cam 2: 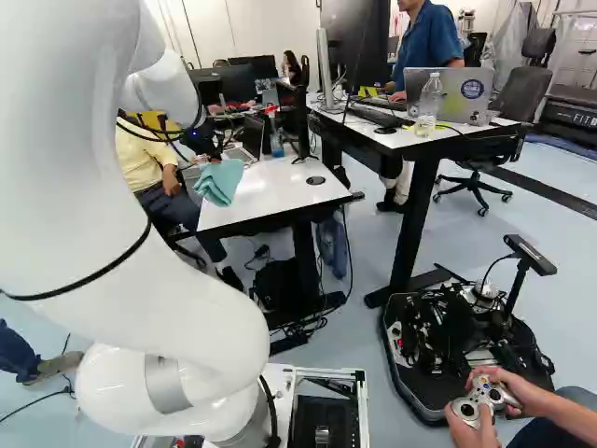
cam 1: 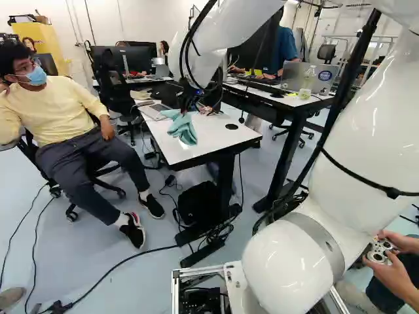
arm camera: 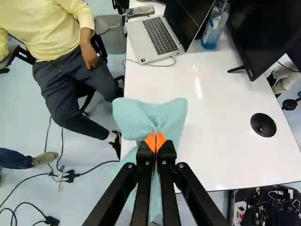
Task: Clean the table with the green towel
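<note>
Green towel [arm camera: 148,115] hangs bunched from our gripper [cam 1: 185,110], a little left of centre in the upper half of the left base view and left of centre in the right base view. In the wrist view we see the two fingers drawn almost together, orange pads [arm camera: 150,141] nearly meeting, with the cloth pinched between them. The towel spreads ahead of the fingertips over the edge of the white table [arm camera: 221,155], part of it drooping past that edge; we cannot tell whether it touches the tabletop.

On this table we have an open laptop [arm camera: 153,38], with a bottle [arm camera: 215,28] just beside its screen and a black monitor [arm camera: 268,35] beyond the bottle. A round black disc [cam 2: 315,180] lies near the middle of the right base view. Toward that view's upper right, another laptop [cam 2: 457,93] and a clear bottle [cam 2: 428,105] stand on a second table [cam 2: 387,142].
</note>
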Motion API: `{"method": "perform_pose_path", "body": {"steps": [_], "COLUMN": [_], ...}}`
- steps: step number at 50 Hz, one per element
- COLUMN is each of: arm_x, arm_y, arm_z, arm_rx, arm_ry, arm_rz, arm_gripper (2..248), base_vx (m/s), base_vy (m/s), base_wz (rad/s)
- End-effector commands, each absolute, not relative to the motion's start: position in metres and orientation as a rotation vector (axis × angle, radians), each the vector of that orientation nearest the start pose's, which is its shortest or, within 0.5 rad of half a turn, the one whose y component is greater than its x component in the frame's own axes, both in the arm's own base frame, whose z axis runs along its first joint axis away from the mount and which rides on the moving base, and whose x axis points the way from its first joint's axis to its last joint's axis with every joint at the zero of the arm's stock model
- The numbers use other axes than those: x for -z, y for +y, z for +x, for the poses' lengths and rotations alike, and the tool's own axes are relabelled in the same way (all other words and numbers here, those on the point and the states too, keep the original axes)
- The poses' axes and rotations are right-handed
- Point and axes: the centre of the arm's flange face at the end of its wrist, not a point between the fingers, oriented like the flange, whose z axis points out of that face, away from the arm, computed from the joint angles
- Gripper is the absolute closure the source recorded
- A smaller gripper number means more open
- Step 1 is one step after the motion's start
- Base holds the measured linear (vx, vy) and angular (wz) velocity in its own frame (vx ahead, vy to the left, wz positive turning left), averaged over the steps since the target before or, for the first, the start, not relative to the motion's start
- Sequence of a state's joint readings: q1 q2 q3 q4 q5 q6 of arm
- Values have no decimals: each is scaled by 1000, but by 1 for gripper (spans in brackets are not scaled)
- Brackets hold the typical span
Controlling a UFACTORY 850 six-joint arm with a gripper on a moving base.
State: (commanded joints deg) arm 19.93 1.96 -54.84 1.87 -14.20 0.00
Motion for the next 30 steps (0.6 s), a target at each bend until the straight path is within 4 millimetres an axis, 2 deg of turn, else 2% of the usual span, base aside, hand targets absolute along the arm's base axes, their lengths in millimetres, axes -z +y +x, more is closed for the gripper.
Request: {"method": "perform_pose_path", "body": {"steps": [6,7,12,13,17,18,22,23,27,28,30], "arm_x": [-580,-580,-580,-580,-580,-580,-580,-580,-580,-580,-580], "arm_y": [166,166,166,166,166,166,166,166,166,166,166], "arm_z": [457,457,457,457,457,457,457,457,457,457,457], "arm_rx": [1070,1070,1070,1070,1070,1070,1070,1070,1070,1070,1070], "arm_ry": [-445,-445,-445,-445,-445,-445,-445,-445,-445,-445,-445], "arm_rz": [-2764,-2764,-2764,-2764,-2764,-2764,-2764,-2764,-2764,-2764,-2764], "arm_gripper": [225,201,201,167,167,133,133,97,97,60,60], "base_vx": [0,0,0,0,0,0,0,0,0,0,0], "base_vy": [0,0,0,0,0,0,0,0,0,0,0], "base_wz": [0,0,0,0,0,0,0,0,0,0,0]}}
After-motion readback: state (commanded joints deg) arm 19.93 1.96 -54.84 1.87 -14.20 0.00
